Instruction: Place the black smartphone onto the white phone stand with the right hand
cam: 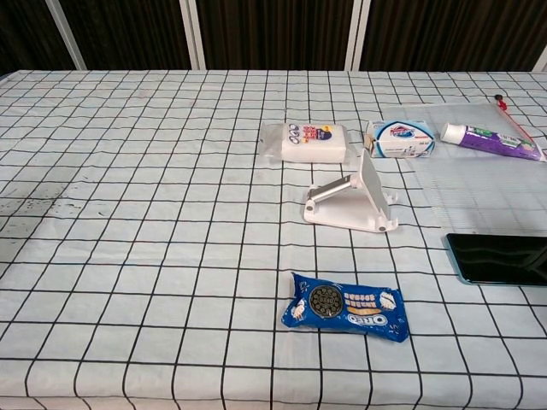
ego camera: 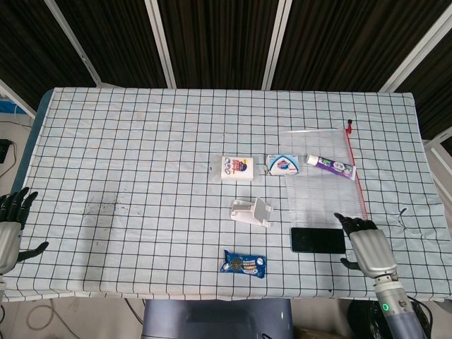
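While our right hand (ego camera: 367, 244) hovers with fingers spread and empty just right of the black smartphone (ego camera: 318, 240), the phone lies flat beside the white phone stand (ego camera: 252, 211); our left hand (ego camera: 10, 226) is spread too

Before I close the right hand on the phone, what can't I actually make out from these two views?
- Right hand: head view only; contact with the black smartphone cannot be judged from above.
- Black smartphone: chest view's right edge cuts off its far end and leaves the hand out.
- Left hand: partly cut off by the head view's left edge.
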